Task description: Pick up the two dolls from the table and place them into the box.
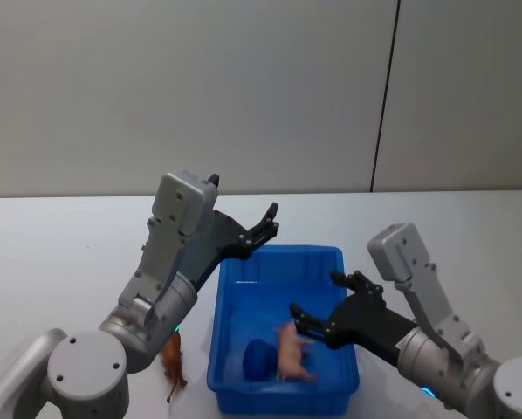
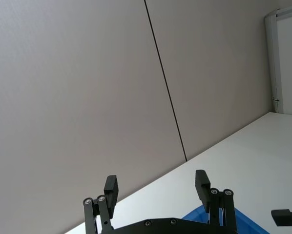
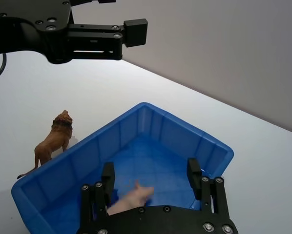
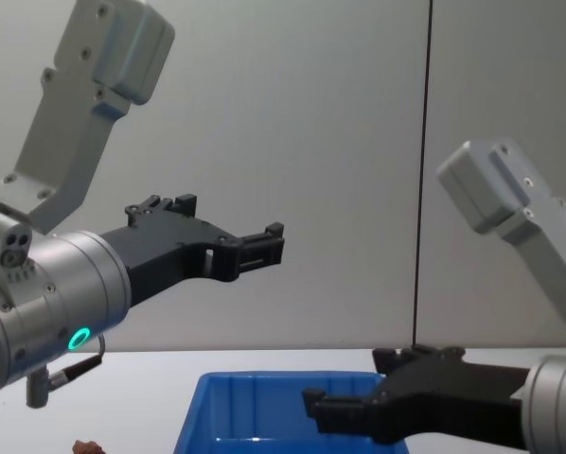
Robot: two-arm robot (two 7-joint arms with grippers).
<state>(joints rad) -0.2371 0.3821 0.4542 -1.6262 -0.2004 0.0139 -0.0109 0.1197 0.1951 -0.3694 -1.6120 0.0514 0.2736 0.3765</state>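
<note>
A pink doll [image 1: 289,351] lies inside the blue box [image 1: 278,262], just under my right gripper [image 1: 318,297], which hangs open over the box with nothing between its fingers. In the right wrist view the pink doll [image 3: 130,198] shows low between the open fingers of that gripper [image 3: 151,175], on the box [image 3: 112,139] floor. A reddish-brown lion doll [image 1: 174,362] stands on the white table [image 1: 60,253] outside the box's left wall, also clear as the lion doll [image 3: 53,141]. My left gripper [image 1: 268,223] is raised, open and empty, above the box's far left corner.
A rounded dark blue object [image 1: 259,358] sits in the box beside the pink doll. The left gripper [image 4: 264,244] and the right gripper [image 4: 340,407] both stand above the box [image 4: 264,416]. A plain grey wall closes the back.
</note>
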